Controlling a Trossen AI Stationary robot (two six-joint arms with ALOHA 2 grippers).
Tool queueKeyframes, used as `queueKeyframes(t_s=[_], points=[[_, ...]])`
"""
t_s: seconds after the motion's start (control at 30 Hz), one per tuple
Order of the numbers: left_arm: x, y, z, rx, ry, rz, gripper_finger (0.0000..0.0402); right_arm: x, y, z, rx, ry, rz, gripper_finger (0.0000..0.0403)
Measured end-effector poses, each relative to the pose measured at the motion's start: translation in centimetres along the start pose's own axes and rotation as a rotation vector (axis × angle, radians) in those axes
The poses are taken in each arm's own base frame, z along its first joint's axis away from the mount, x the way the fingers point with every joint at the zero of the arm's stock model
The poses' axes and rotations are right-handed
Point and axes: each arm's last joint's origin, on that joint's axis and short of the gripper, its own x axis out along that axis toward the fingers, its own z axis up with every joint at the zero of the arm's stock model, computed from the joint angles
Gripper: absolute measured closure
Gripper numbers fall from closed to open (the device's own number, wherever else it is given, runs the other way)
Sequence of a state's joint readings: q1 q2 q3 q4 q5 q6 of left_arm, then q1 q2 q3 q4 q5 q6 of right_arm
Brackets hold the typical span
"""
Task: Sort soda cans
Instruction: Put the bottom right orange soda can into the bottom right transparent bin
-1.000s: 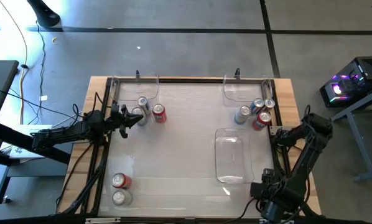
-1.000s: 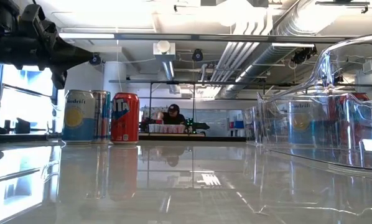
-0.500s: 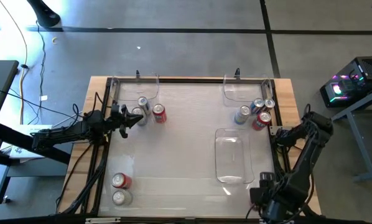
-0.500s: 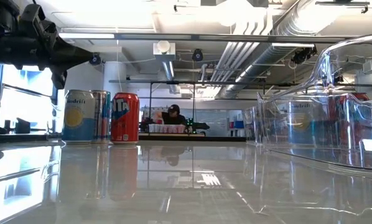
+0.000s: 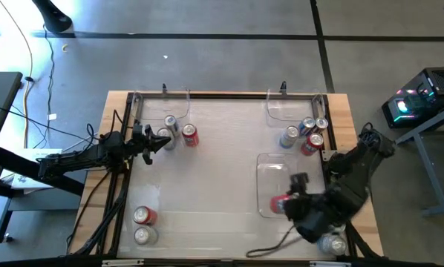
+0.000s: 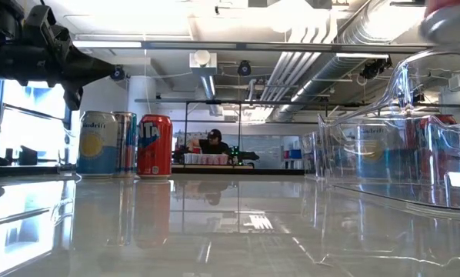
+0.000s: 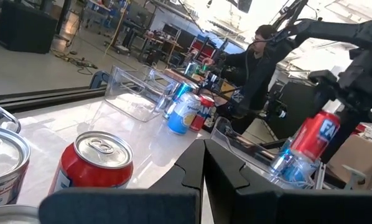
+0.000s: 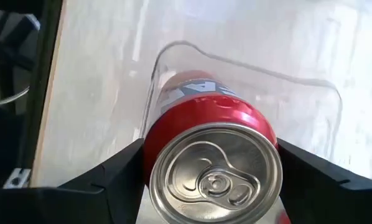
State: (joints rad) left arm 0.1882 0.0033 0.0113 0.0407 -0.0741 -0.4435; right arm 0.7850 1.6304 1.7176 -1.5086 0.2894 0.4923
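The red can (image 8: pixel 212 158) sat gripped between the fingers of the right tool (image 5: pixel 283 203), carried at the lower right of the high view over the clear bin (image 5: pixel 275 185) in the middle right of the desk (image 5: pixel 222 174). A second before, that arm had been folded back at the desk's lower right corner with no can showing in it; it had since swung inward with the can in hand. Judging from that, one more can was on its way to a group, and the release over or into this bin looked to be the step at hand.

Another can (image 5: pixel 333 244) stood at the lower right corner, beside the arm. A cluster of cans (image 5: pixel 305 133) stood upper right near a second bin (image 5: pixel 290 106), three cans (image 5: pixel 177 133) stood upper left, and two (image 5: pixel 143 224) lower left.

The left tool (image 5: pixel 157 141) hung closed and empty beside the upper-left three, unmoved over that second.
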Motion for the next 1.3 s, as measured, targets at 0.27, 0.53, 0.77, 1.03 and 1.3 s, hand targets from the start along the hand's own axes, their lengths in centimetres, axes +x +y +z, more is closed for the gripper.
queueKeyframes(t_s=[0.27,0.53,0.77,1.03,1.3], points=[[0.0,0.0,-0.1,0.0,0.007,0.003,0.0401,4.9,-2.7,-2.0,-0.089,0.229,0.009,0.0123],[0.0,0.1,-0.2,0.001,0.019,0.009,0.0401,7.1,-2.3,-3.3,-0.03,0.168,0.13,0.0123],[0.0,0.1,-0.2,0.001,0.019,0.009,0.0401,8.4,-1.9,-3.7,-0.031,0.184,0.182,0.0123],[0.0,0.1,-0.2,0.002,0.019,0.009,0.0401,9.0,-1.5,-3.6,-0.025,0.157,0.223,0.0123],[0.0,0.1,-0.2,0.002,0.019,0.009,0.0401,9.1,-1.5,-3.5,-0.026,0.157,0.22,0.0123]])
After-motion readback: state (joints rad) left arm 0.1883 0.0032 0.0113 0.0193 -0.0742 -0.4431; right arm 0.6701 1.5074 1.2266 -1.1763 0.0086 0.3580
